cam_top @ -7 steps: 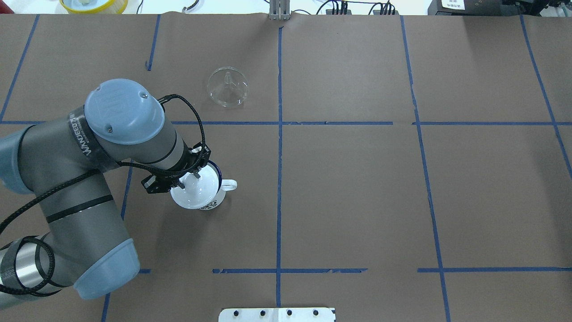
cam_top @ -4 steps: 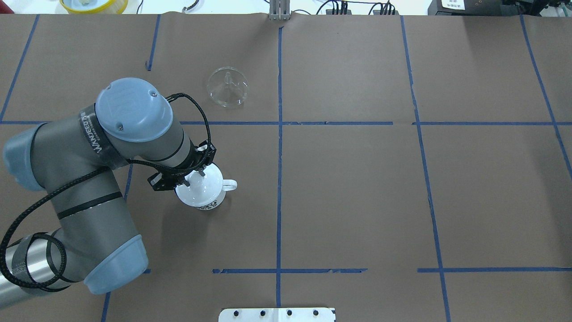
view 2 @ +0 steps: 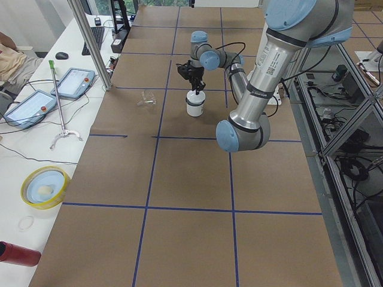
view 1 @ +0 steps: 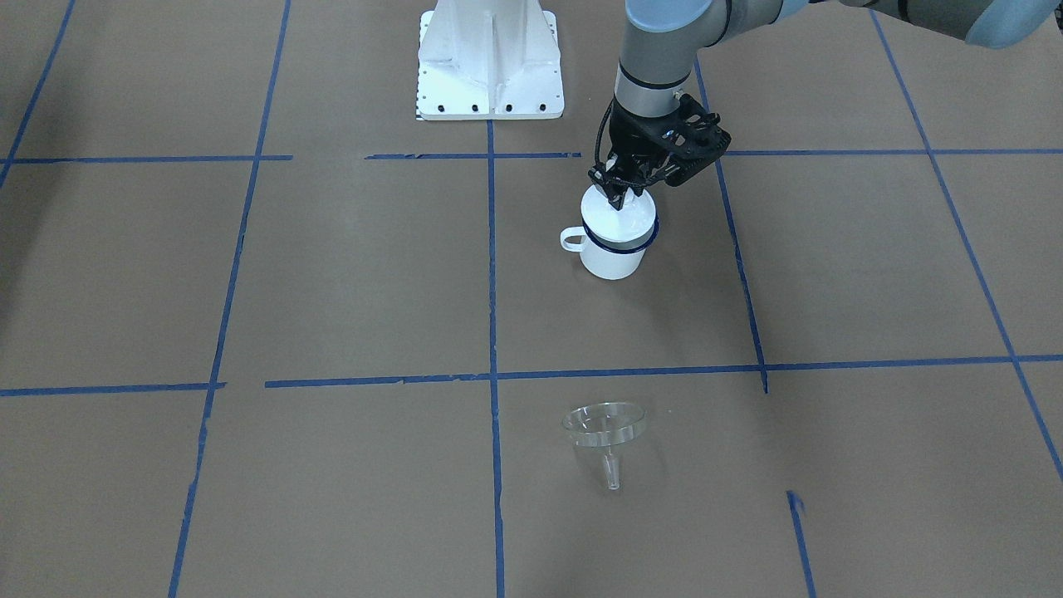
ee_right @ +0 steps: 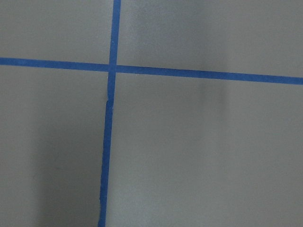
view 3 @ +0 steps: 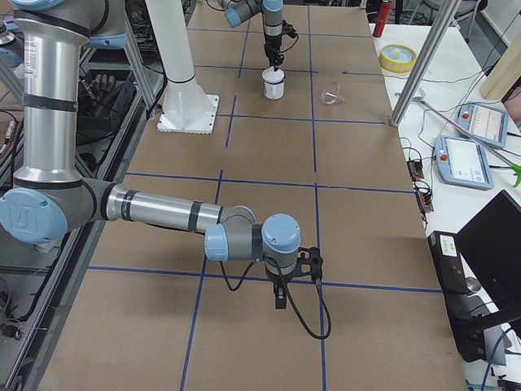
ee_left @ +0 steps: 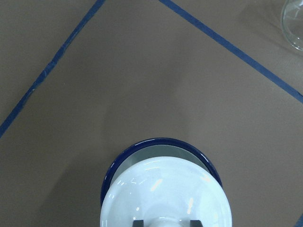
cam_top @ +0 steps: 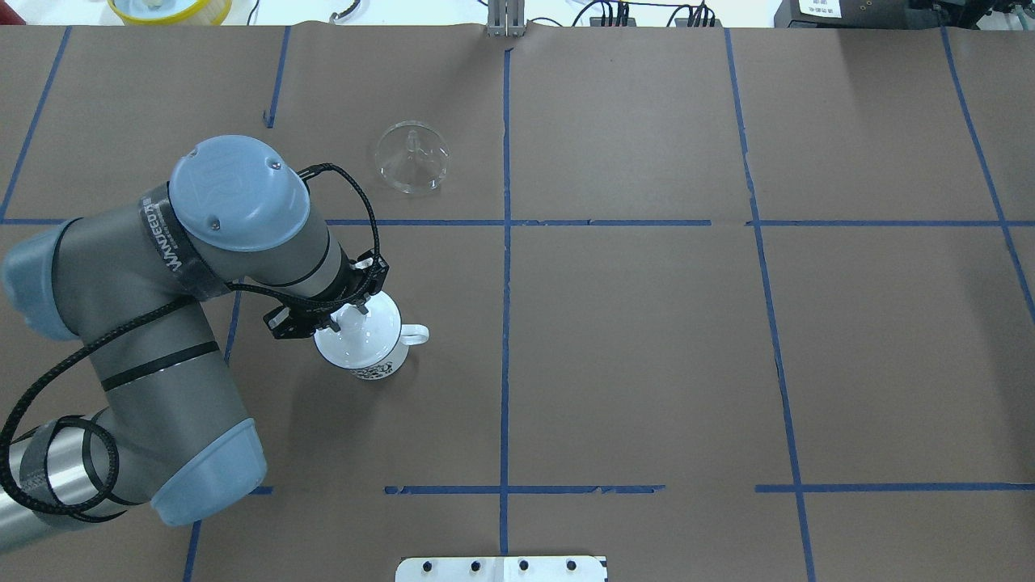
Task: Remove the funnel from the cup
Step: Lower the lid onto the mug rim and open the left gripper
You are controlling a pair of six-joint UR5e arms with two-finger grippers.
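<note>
The cup [view 1: 613, 253] is a white enamel mug with a dark blue rim, and it stands upright left of the table's middle [cam_top: 378, 368]. A round white knobbed lid [cam_top: 361, 333] is held just above its mouth. My left gripper [cam_top: 346, 317] is shut on the lid's knob from above [view 1: 619, 195]. The left wrist view shows the lid [ee_left: 165, 196] over the blue rim. The clear funnel [cam_top: 412, 156] [view 1: 604, 428] lies on the table apart from the cup, spout pointing away from the robot. My right gripper [view 3: 279, 297] hangs low over bare table far to the right, and I cannot tell if it is open.
The robot's white base plate [view 1: 490, 62] stands at the near table edge. Blue tape lines [cam_top: 505, 242] divide the brown table cover. A yellow bowl [cam_top: 170, 8] and cables lie beyond the far edge. Tablets and tools lie on the side bench [view 2: 36, 104].
My left gripper has moved the lid only slightly and still holds it just above the mug's mouth. The funnel and mug have not moved.
</note>
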